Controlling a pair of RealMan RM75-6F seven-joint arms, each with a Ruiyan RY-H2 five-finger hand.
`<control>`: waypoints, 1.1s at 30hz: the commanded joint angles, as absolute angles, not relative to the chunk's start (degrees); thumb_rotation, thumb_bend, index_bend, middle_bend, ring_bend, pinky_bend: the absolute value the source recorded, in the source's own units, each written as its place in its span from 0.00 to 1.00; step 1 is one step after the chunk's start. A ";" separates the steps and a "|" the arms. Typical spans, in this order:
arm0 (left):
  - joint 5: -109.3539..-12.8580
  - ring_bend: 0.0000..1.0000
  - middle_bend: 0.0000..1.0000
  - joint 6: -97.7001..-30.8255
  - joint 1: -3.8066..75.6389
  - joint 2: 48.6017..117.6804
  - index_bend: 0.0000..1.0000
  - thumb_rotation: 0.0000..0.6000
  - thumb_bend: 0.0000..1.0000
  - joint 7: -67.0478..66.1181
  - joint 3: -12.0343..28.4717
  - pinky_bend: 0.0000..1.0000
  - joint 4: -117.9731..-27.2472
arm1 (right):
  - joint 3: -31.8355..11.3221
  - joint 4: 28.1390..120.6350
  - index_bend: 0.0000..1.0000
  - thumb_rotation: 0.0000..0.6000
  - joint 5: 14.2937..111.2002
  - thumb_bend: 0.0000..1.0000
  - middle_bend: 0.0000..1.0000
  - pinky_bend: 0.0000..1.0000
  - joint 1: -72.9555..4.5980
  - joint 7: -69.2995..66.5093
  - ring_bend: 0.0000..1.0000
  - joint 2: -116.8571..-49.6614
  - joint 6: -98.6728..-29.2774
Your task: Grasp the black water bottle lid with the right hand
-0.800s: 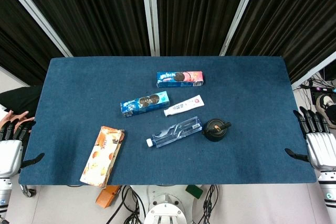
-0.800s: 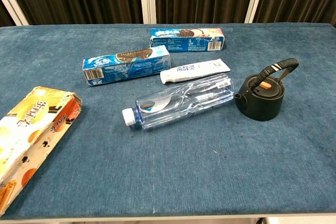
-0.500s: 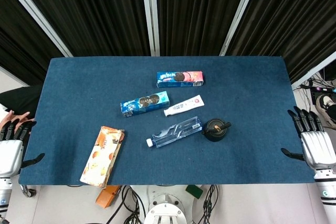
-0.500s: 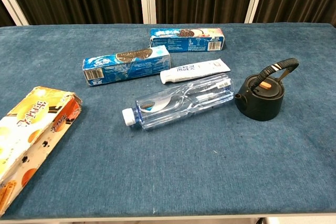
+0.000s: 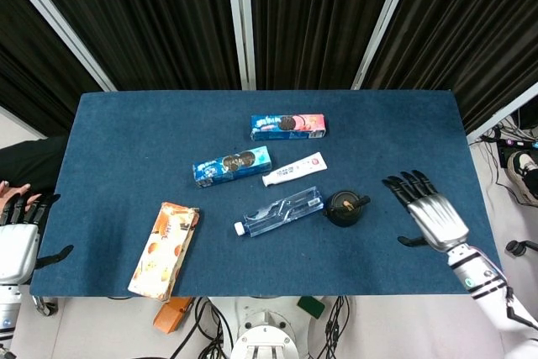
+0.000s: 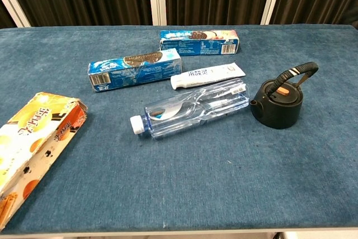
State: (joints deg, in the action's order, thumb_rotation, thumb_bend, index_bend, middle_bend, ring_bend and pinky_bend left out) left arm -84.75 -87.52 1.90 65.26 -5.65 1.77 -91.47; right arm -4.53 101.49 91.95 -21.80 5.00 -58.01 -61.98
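— Since the earlier frames, your right robot hand (image 5: 429, 215) has come in from the tabletop's edge; it now hangs over the blue tabletop (image 5: 118, 149), on the right of the black lid (image 5: 345, 207) and apart from it.

— What's that robot hand doing with its fingers?

— You have them spread wide, thumb out to the side, holding nothing. The chest view does not show it at all.

— And the lid itself?

— You'll find the black lid on a black kettle standing upright on the tabletop, its carry handle tilted up toward the right. Just left of the lid lies a clear water bottle (image 5: 281, 212) on its side, its white cap pointing away from the lid. I cannot tell whether bottle and kettle touch.

— Anything else around the lid?

— Behind the lid and a bit left lies a white tube (image 5: 293, 169). Further left of the lid is a blue cookie box (image 5: 232, 166), and well behind the lid a second cookie box (image 5: 288, 126) with a pink end. Far left of the lid lies an orange snack box (image 5: 164, 250).

— Your left robot hand?

— It (image 5: 18, 234) sits off the tabletop's left edge, far from the lid, fingers straight and apart, holding nothing.
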 commanded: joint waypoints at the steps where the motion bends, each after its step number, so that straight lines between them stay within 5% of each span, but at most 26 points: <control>1: -84.58 0.02 0.13 -87.60 1.70 65.21 0.15 1.00 0.06 -5.64 1.70 0.00 -91.48 | -5.51 102.12 0.27 1.00 91.54 0.00 0.22 0.08 -26.24 9.55 0.19 -60.26 -56.92; 16: -84.23 0.02 0.13 -87.45 1.34 65.25 0.15 1.00 0.06 -5.80 1.59 0.00 -91.82 | -6.19 100.83 0.39 1.00 85.15 0.00 0.30 0.08 -32.90 19.69 0.26 -64.76 -49.41; 33: -83.57 0.02 0.13 -87.22 1.05 65.33 0.15 1.00 0.06 -5.71 1.67 0.00 -91.54 | -4.90 98.18 0.66 1.00 79.69 0.00 0.54 0.11 -36.70 21.78 0.53 -67.86 -45.78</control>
